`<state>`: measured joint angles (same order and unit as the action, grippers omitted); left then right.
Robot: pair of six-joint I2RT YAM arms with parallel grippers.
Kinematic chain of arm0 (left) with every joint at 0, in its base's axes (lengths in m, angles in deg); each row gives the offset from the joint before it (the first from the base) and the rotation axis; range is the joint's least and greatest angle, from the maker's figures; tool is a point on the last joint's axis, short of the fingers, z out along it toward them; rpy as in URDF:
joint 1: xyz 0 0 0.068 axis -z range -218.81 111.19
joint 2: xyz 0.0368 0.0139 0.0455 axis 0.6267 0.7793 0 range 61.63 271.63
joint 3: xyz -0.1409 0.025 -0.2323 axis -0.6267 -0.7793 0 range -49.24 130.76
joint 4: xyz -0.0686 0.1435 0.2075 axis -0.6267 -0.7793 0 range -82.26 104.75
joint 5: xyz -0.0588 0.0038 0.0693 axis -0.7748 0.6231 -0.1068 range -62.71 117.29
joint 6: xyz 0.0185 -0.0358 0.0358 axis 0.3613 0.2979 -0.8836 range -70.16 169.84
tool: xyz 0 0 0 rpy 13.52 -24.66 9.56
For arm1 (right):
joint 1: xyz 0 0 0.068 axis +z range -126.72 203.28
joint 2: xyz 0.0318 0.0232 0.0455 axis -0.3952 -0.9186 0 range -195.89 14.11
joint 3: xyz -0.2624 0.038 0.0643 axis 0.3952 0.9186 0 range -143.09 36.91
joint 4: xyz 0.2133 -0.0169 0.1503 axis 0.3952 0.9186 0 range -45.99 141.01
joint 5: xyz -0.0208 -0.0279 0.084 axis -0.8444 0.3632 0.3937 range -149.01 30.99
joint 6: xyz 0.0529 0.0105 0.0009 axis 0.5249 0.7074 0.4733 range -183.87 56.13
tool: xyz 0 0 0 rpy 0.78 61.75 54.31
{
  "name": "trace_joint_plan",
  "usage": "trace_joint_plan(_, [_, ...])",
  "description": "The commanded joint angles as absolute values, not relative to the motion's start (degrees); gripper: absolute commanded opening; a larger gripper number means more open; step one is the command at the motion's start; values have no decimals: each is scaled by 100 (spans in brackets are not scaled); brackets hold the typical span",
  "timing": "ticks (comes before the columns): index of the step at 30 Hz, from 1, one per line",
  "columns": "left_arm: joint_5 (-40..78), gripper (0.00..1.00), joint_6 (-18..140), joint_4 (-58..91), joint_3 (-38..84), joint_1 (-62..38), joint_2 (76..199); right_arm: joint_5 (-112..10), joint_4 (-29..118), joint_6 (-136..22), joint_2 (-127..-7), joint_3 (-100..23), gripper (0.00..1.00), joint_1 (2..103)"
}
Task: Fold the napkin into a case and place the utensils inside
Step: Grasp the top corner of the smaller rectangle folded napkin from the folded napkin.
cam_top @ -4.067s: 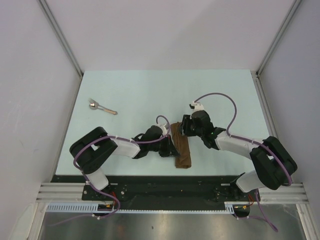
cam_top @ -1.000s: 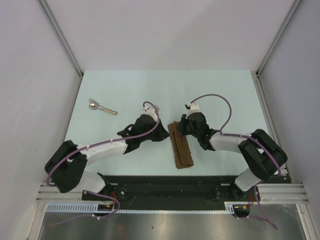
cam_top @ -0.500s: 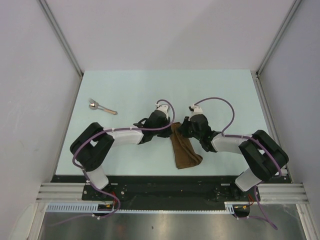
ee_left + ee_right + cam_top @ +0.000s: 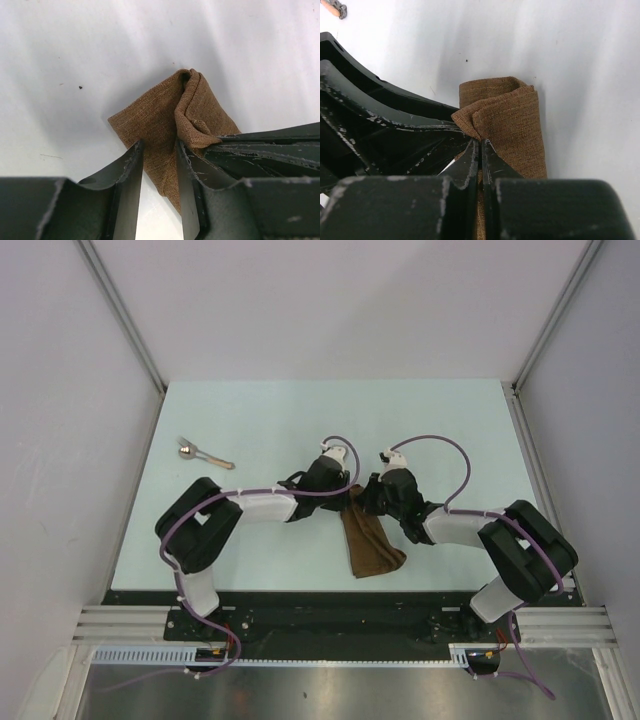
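Observation:
The brown napkin (image 4: 370,540) lies folded into a long strip near the table's front, its far end bunched up between both grippers. My right gripper (image 4: 367,502) is shut on a top layer of the napkin (image 4: 512,117) at the fold's corner, its tips (image 4: 481,143) pinching cloth. My left gripper (image 4: 347,496) is open at that same end; its fingers (image 4: 132,167) straddle the napkin's (image 4: 162,117) edge with a clear gap. The utensils (image 4: 201,453) lie far left on the table, apart from both arms. No finished case shows.
The light table (image 4: 260,420) is walled on the left, right and back. The two grippers nearly touch; the left one's black body (image 4: 375,120) fills the left of the right wrist view. A tan handle end (image 4: 335,7) peeks in at its top corner.
The left arm moved forward to the napkin's far end and its jaws opened. The napkin's far end rose and bunched, and its near right corner flared out.

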<state>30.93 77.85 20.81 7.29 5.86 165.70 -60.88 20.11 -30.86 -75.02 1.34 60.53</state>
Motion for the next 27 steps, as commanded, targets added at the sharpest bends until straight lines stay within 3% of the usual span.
trace_joint_plan(1, [3265,37,7674,1984,982,628,16692,-6112,1844,-3021,-7299,158,0,6036])
trace_joint_plan(5, [3353,28,7674,1940,1052,628,16728,-6156,1914,-3004,-7290,149,0,6045])
trace_joint_plan(9, [3388,10,7691,1932,1096,620,16675,-6173,1958,-2986,-7282,149,0,6054])
trace_joint_plan(14, [3109,2,7779,2063,1017,567,16508,-6209,2064,-2916,-7290,166,0,6107])
trace_joint_plan(27, [1983,0,8315,2503,745,127,16262,-6428,1949,-2459,-7844,175,0,6511])
